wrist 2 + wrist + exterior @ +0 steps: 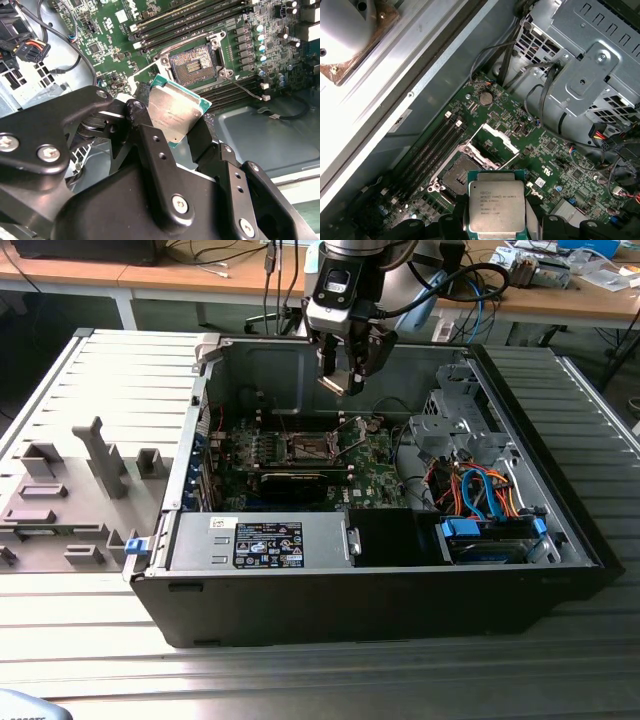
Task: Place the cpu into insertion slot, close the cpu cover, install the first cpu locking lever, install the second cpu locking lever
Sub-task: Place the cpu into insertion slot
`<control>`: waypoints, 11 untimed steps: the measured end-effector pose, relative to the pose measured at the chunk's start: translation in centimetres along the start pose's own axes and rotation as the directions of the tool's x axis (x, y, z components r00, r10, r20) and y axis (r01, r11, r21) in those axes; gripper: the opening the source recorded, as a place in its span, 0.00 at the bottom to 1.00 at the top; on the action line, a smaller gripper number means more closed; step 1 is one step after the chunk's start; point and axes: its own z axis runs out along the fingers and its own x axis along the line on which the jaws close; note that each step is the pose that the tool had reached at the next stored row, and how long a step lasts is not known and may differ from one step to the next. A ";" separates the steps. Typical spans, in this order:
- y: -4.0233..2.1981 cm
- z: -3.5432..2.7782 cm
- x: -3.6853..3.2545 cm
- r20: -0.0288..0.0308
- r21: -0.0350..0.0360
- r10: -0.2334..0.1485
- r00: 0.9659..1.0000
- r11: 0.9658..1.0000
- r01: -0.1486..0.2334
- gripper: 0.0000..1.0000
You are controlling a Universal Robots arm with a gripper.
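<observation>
My gripper [341,372] hangs inside the open computer case, above the motherboard [375,475], and is shut on the cpu [175,112]. The cpu is a flat square chip with a silver-grey top and a green edge, held by two opposite edges between the black fingers [150,135]. In the first wrist view the cpu [496,205] sits just short of the insertion slot [455,175]. The insertion slot [192,62] lies open, its dark centre uncovered. The cpu cover [495,142] stands swung up beside the slot. A thin wire lever [243,89] sticks out next to the slot.
Black memory connectors [190,20] run along one side of the slot. A metal drive cage [455,420] and coloured cables [480,495] fill the exterior view's right part of the case. A power supply [265,540] lies at the front. Grey fixtures [70,490] stand on the table outside.
</observation>
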 end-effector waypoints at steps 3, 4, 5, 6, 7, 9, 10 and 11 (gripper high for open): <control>0.00 0.00 0.00 0.000 0.000 0.008 1.000 1.000 -0.008 0.55; 0.00 0.00 0.00 0.000 0.000 0.012 1.000 1.000 -0.012 0.55; 0.00 0.00 0.00 0.000 0.000 0.012 1.000 1.000 -0.012 0.55; 0.00 0.00 0.00 0.000 0.000 0.015 1.000 1.000 -0.015 0.55; 0.00 0.00 0.00 0.000 0.000 0.018 1.000 1.000 -0.018 0.55; 0.00 0.00 0.00 0.000 0.000 0.019 1.000 1.000 -0.019 0.55; 0.00 0.00 0.00 0.000 0.000 0.019 1.000 1.000 -0.019 0.55; 0.00 0.00 0.00 0.000 0.000 0.020 1.000 1.000 -0.020 0.55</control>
